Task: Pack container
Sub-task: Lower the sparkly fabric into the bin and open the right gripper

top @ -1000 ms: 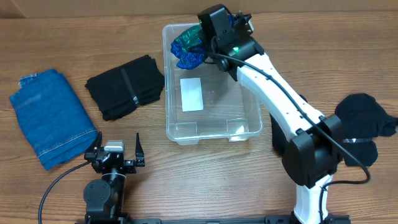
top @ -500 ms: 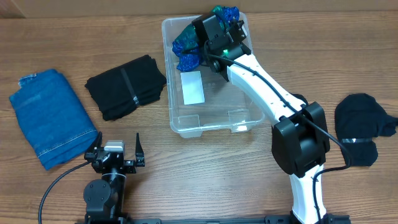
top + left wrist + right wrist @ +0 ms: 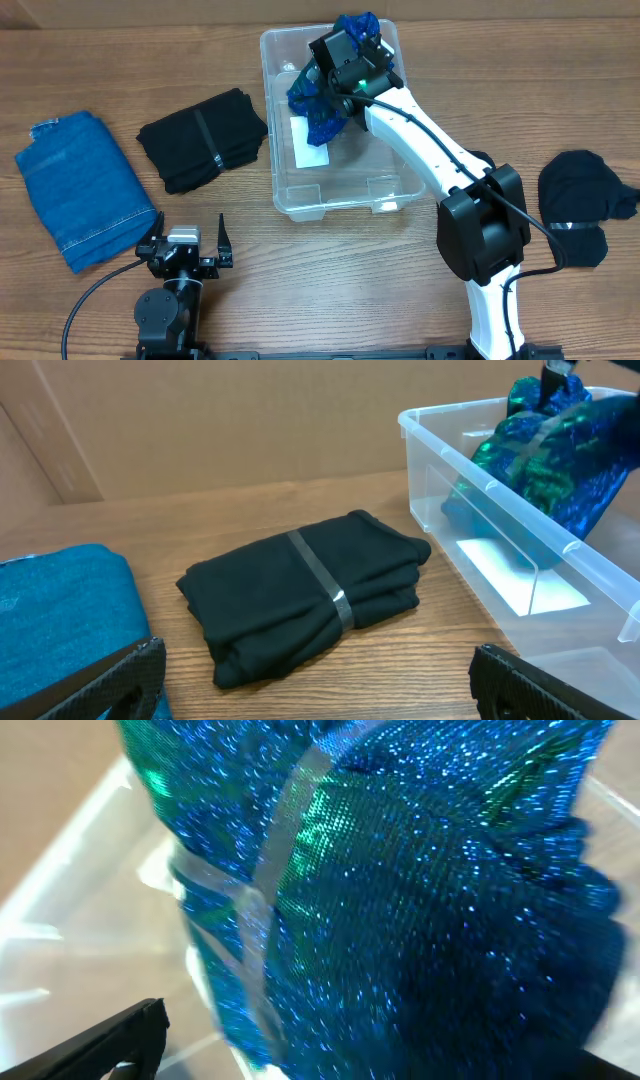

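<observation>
Over the container, my right end effector apart, shiny blue garment under it, left end effector apart too, near black clothes on the worktop

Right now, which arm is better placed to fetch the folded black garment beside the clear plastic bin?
Left. Its open tool sits near the folded black garment; the right tool is over the clear plastic bin at the sparkly blue cloth.
</observation>
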You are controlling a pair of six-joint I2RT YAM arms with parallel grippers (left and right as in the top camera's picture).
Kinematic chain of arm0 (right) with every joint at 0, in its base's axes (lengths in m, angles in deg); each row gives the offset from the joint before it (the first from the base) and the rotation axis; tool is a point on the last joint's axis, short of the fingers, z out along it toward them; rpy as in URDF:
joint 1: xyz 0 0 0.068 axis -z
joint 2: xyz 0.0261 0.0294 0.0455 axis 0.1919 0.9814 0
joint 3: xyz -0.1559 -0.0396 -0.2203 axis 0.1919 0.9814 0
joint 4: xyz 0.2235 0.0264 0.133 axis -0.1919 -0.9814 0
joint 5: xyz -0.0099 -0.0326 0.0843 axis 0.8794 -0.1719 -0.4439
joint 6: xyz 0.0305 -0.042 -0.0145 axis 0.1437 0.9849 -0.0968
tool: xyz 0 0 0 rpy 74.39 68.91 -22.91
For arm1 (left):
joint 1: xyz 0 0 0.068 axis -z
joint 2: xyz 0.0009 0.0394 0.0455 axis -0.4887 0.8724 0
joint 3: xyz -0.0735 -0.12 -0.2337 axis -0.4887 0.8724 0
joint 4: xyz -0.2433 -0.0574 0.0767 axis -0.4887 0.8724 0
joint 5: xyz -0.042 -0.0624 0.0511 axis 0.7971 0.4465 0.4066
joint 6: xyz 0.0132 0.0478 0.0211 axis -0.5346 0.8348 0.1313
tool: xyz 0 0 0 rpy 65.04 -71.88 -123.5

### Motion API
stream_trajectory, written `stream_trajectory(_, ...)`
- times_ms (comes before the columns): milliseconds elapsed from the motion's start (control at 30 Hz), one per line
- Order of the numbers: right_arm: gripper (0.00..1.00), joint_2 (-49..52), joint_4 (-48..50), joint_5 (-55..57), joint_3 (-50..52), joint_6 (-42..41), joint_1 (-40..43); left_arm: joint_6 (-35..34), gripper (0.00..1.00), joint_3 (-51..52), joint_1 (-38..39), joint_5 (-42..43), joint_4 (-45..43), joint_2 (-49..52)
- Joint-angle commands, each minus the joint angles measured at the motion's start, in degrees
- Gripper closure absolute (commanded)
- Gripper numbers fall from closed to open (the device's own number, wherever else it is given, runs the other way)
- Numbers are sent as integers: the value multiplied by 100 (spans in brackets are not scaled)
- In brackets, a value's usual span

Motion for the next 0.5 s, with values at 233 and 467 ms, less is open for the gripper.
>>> stream_trajectory(233,0,-127,-1115,-306,-52,1628,-24,129,0,31,31,-52,-11,-13)
stream_trajectory(467,0,-256,-1394,-245,-330,3265,-7,129,0,31,31,-52,-11,-13)
